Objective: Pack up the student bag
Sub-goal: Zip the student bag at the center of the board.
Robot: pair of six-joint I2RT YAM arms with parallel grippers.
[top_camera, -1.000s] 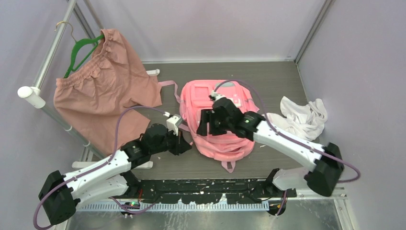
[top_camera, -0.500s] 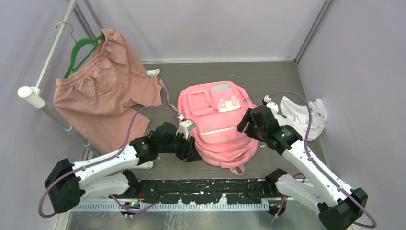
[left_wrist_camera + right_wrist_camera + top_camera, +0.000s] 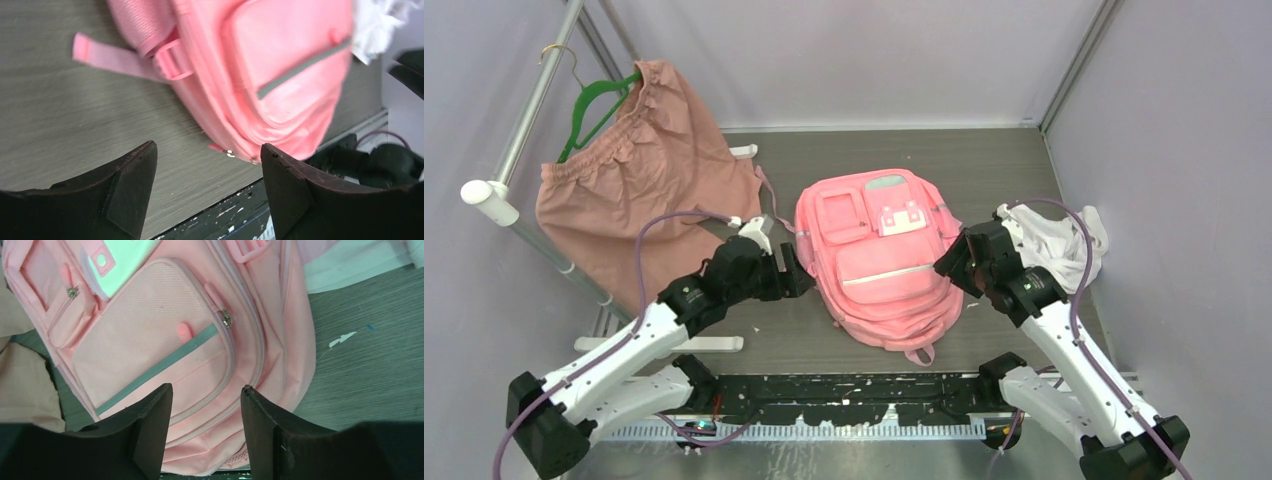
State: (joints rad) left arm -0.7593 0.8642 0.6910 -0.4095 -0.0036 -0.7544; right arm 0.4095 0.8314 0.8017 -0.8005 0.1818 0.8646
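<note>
Backing left off the student bag (image 3: 879,265), I spread my left gripper (image 3: 206,150); my right gripper (image 3: 206,390) gaped empty; bag stayed zipped.

student bag (image 3: 879,255) flat on tabletop (image 3: 984,165), centre, front side up, top end toward front edge. rack (image 3: 524,130) at far left; garment (image 3: 639,185) hangs off a hanger (image 3: 594,105) on it, draping down left of the bag. bag strap (image 3: 769,190) trails off its left side toward the garment. cloth (image 3: 1064,240) on tabletop just right of the bag. left jaws beside bag's left edge, right jaws beside its right edge, between bag and cloth.
</note>
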